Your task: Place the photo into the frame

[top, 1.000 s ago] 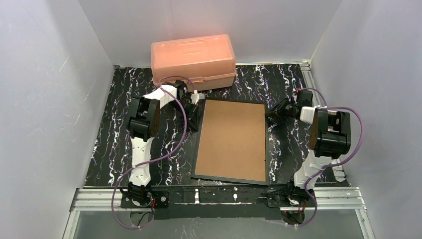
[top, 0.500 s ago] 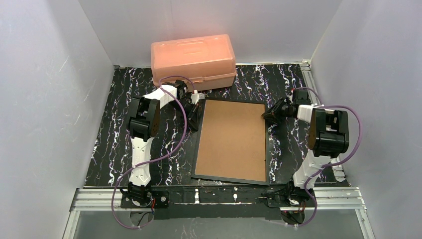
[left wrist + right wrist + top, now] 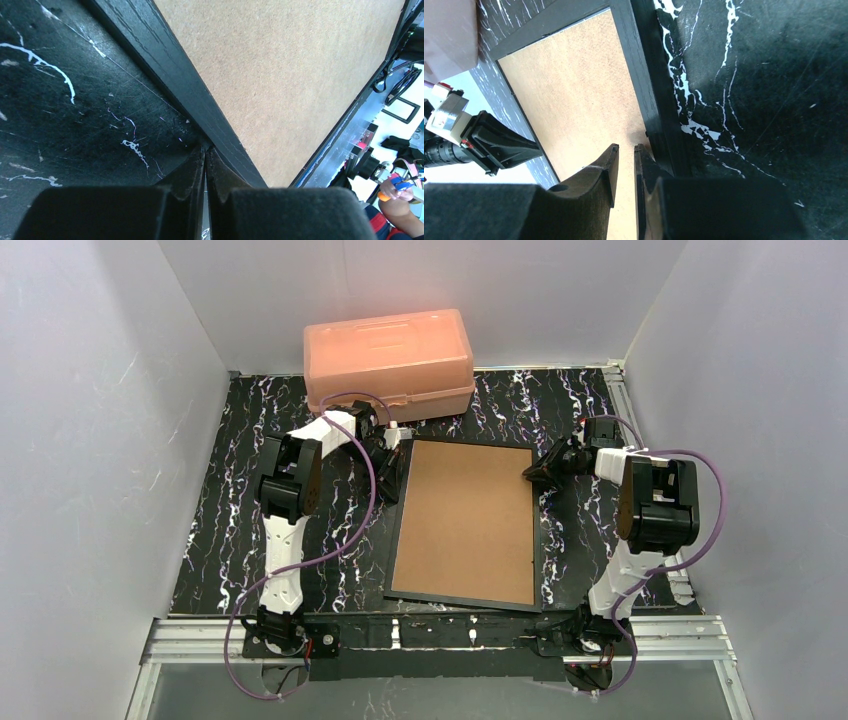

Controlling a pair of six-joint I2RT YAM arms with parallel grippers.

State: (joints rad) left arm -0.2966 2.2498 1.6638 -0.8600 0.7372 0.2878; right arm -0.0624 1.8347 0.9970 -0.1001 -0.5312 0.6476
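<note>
The frame [image 3: 460,601] lies flat, back up, on the black marbled table [image 3: 230,490], and a brown backing board [image 3: 465,520] fills it edge to edge. The left gripper [image 3: 205,150] is closed on nothing, its tips at the outer side of the frame's left rail, near the far corner. The right gripper [image 3: 626,148] stands over the inner edge of the right rail with a narrow gap, nothing visible in it. A peach box [image 3: 388,352] sits just beyond the frame's far-left corner. More table shows left of the frame than right.
</note>
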